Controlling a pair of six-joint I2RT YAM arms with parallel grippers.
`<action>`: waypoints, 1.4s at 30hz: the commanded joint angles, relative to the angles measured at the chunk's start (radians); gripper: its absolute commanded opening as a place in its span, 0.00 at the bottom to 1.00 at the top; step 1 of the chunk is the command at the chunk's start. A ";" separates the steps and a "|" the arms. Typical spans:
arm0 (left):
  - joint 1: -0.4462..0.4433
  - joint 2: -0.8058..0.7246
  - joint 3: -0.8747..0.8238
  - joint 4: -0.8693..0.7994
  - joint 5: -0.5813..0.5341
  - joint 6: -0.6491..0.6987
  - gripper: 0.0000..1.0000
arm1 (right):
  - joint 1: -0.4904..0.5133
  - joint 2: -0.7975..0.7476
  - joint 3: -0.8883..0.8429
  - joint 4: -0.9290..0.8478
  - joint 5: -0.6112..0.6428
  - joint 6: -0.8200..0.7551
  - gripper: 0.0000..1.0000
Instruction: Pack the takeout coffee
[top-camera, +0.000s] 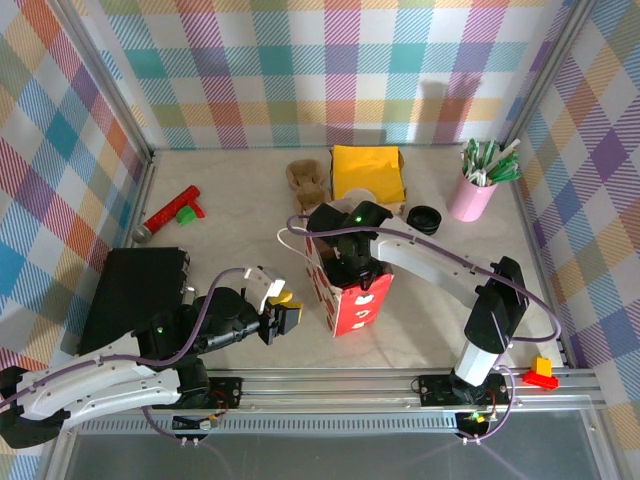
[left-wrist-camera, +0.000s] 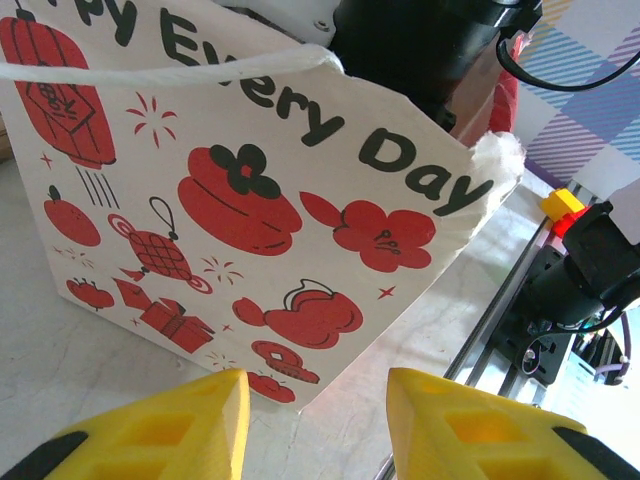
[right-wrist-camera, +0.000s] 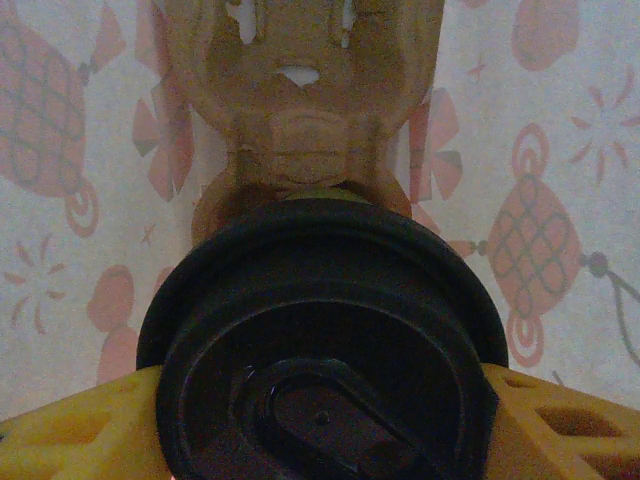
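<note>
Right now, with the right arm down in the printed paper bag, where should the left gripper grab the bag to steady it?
Probably the top rim of the paper bag, on the wall facing the left gripper, approached from the left, one finger inside and one outside. That printed wall is flat and too broad to span; its thin upper edge is exposed.

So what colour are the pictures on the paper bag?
Red, with black letters, on the white paper bag. The left wrist view shows them best.
</note>
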 joint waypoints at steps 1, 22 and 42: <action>0.010 -0.014 -0.011 0.008 -0.009 -0.003 0.41 | 0.007 0.003 -0.016 0.012 -0.007 -0.014 0.56; 0.010 -0.012 -0.024 0.024 -0.004 -0.006 0.41 | 0.007 0.042 -0.046 0.038 -0.036 0.021 0.56; 0.012 0.038 -0.022 0.070 0.025 0.009 0.40 | 0.007 0.054 -0.014 0.042 -0.036 0.081 0.56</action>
